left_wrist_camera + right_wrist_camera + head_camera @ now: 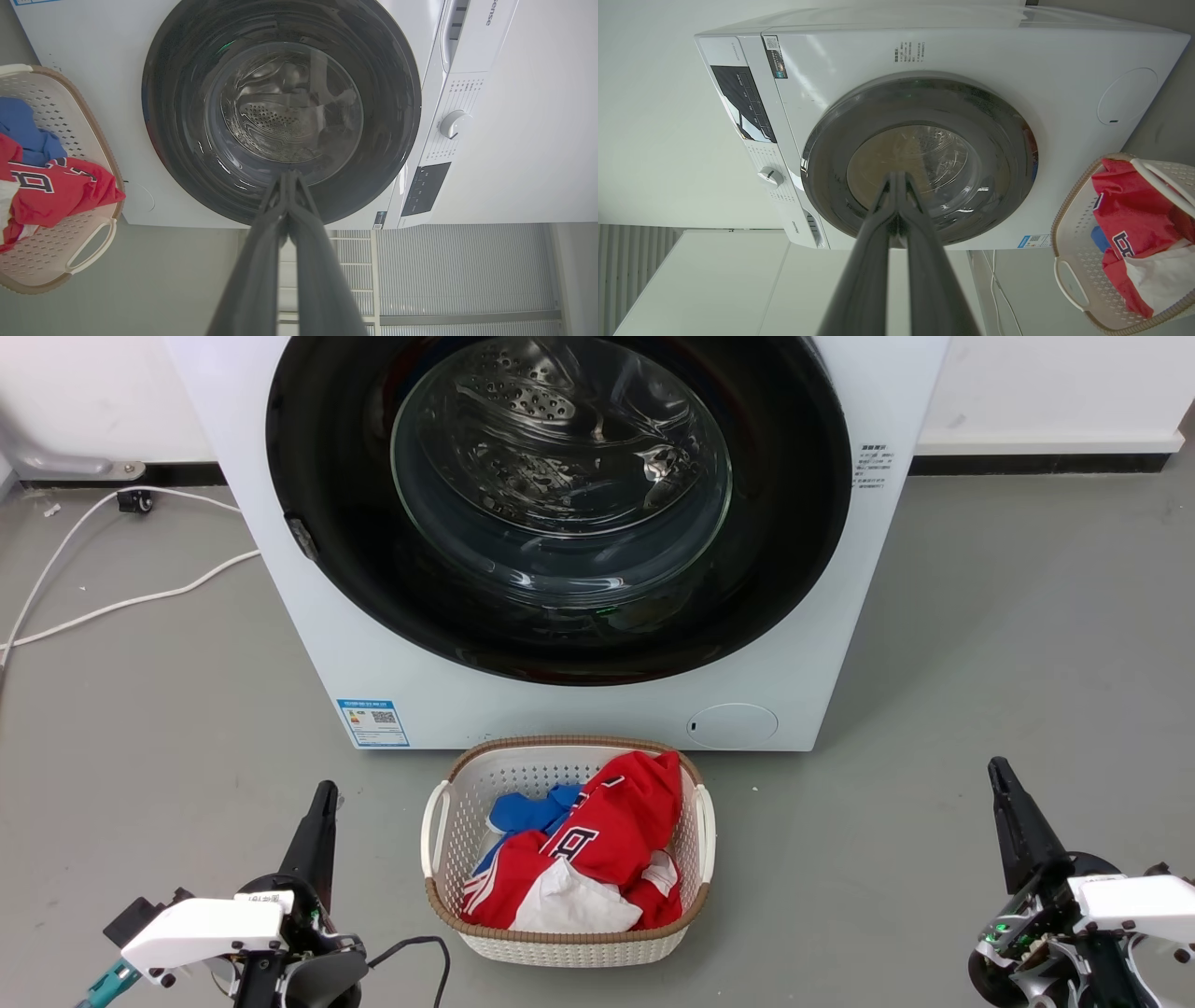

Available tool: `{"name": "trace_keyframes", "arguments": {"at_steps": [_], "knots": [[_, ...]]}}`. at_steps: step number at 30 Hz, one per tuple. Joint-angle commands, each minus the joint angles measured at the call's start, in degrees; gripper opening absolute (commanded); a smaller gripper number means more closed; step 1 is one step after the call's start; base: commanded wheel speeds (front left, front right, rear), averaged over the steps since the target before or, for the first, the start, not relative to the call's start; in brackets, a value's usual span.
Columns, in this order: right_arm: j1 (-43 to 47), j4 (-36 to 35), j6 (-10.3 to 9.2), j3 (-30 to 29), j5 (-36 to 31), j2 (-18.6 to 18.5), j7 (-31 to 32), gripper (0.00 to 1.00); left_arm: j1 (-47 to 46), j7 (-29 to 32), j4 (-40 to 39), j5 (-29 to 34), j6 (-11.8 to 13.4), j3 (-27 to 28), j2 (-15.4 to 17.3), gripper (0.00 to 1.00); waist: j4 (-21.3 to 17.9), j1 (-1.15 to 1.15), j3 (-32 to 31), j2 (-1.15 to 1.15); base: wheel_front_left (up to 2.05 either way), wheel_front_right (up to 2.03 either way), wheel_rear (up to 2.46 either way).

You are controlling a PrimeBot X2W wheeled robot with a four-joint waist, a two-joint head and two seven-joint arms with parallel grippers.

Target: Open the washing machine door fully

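Across white machine (pixel 579 714), round glossy door (pixel 560 495)

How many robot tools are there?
2. The left tool sits at the head view's lower left, the right tool at its lower right, one on each side of the laundry basket.

Grey floor (pixel 1027 616) meets a white wall (pixel 1046 383) with dark skirting (pixel 1027 464).
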Motion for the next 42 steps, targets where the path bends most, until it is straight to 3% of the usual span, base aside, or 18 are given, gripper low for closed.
{"name": "trace_keyframes", "arguments": {"at_steps": [1,27,28,42], "knots": [[-0.75,0.06,0.17,-0.1,-0.26,0.21,0.16,0.0,-0.49,0.14,0.01,-0.11,-0.19,0.12,-0.05,0.0,0.0,0.0,0.0,0.0,0.0,0.0,0.0],[-0.73,0.08,0.17,-0.36,-0.48,0.4,0.34,0.0,-0.49,0.15,0.01,-0.09,-0.19,0.13,-0.06,0.0,0.0,0.0,0.0,0.0,0.0,0.0,0.0],[-0.07,-0.01,0.0,-0.28,-0.24,0.2,0.25,1.0,-0.01,0.0,-0.02,0.01,0.0,-0.02,-0.01,1.0,0.0,0.0,0.0,0.0,0.0,0.0,0.0],[2.03,-0.96,0.01,2.19,-3.68,0.26,-2.79,1.0,1.18,-3.08,-1.29,1.79,0.03,-3.94,0.1,1.0,0.19,0.01,-0.25,0.0,0.0,0.0,0.0]]}}
